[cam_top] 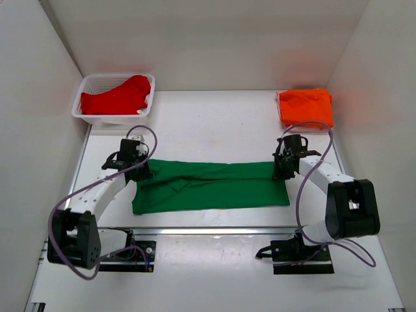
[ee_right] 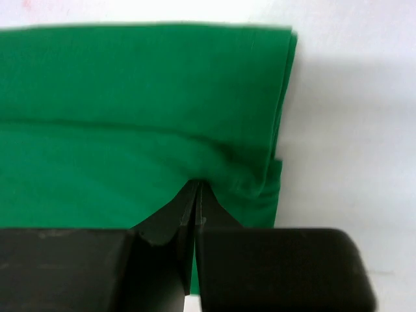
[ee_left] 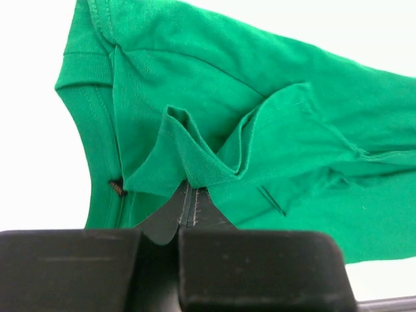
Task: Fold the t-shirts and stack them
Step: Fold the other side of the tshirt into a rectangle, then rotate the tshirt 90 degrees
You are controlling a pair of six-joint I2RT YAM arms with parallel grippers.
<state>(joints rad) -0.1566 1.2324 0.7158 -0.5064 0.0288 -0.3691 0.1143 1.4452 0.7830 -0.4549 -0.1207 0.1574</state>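
The green t-shirt (cam_top: 208,187) lies as a long band across the middle of the table, its folded-over flap held at both ends. My left gripper (cam_top: 138,168) is shut on a bunched fold at the shirt's left end (ee_left: 195,166). My right gripper (cam_top: 281,170) is shut on the cloth near the shirt's right edge (ee_right: 214,166). The orange t-shirt (cam_top: 305,107) lies folded at the back right. The red t-shirt (cam_top: 120,97) lies crumpled in the white basket (cam_top: 88,84) at the back left.
White walls close in the table on the left, back and right. Both arm bases (cam_top: 130,253) (cam_top: 299,250) sit at the near edge, with loose cables looping beside each arm.
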